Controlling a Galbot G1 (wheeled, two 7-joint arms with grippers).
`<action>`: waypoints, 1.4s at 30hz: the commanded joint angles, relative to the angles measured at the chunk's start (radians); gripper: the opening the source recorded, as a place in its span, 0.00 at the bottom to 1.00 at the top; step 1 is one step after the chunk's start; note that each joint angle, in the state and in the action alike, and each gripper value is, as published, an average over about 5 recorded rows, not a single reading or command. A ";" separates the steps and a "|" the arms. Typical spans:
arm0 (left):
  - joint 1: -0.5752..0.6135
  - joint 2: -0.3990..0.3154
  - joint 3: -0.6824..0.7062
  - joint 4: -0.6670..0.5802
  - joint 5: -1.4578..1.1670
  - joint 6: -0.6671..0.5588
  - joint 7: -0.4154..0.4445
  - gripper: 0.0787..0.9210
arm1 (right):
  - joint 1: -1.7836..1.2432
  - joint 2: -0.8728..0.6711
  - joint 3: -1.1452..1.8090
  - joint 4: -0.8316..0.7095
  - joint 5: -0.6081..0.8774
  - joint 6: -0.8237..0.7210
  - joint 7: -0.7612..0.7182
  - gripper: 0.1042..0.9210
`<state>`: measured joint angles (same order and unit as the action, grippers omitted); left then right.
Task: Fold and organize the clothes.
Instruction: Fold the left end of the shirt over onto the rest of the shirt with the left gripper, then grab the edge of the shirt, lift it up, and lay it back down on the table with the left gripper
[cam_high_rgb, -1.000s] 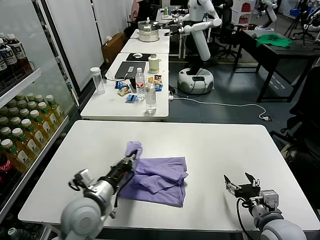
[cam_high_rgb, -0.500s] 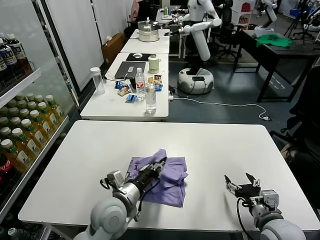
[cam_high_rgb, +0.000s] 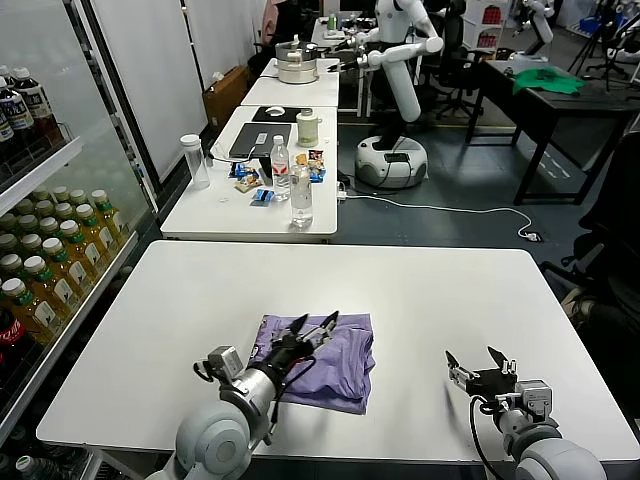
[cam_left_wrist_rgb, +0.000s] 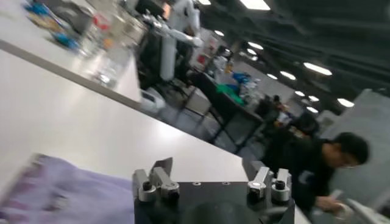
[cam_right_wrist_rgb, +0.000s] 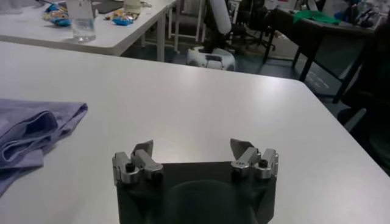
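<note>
1. While the lavender-purple short-sleeved T-shirt (cam_high_rgb: 325, 352) lies folded at six o'clock on the white rectangular desk (cam_high_rgb: 420, 290), the left claw (cam_high_rgb: 315, 325) hovers over it, fingers spread, holding nothing.
2. At four o'clock, the right claw (cam_high_rgb: 478, 360) waits open above bare desk.

T-shirt (cam_high_rgb: 322, 352): thin soft cloth, matt lavender, creased, folds lie limp. Worktop (cam_high_rgb: 200, 290): smooth white laminate look, slight sheen under the ceiling lights. Left claw (cam_high_rgb: 313, 325): black matt body, silvery metal knuckles in wrist view. Right claw (cam_high_rgb: 477, 361): same build, matt black plate, brushed metal hinges, dark fingers (cam_right_wrist_rgb: 144, 148).
</note>
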<state>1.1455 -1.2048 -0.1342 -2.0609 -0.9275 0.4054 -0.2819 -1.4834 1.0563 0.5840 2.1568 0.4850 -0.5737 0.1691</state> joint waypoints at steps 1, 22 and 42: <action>0.082 0.039 -0.068 0.101 0.398 -0.032 -0.084 0.85 | 0.001 -0.002 -0.001 0.000 -0.001 0.001 0.000 0.88; 0.068 0.020 -0.029 0.206 0.475 0.029 -0.122 0.82 | -0.009 -0.003 0.006 0.015 0.000 0.001 0.000 0.88; 0.068 -0.004 -0.187 0.157 -0.144 -0.070 -0.063 0.14 | -0.016 -0.002 0.019 0.026 0.003 0.003 0.001 0.88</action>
<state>1.2056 -1.2069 -0.2131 -1.8800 -0.7394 0.3934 -0.3585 -1.4993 1.0534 0.6020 2.1813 0.4874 -0.5718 0.1692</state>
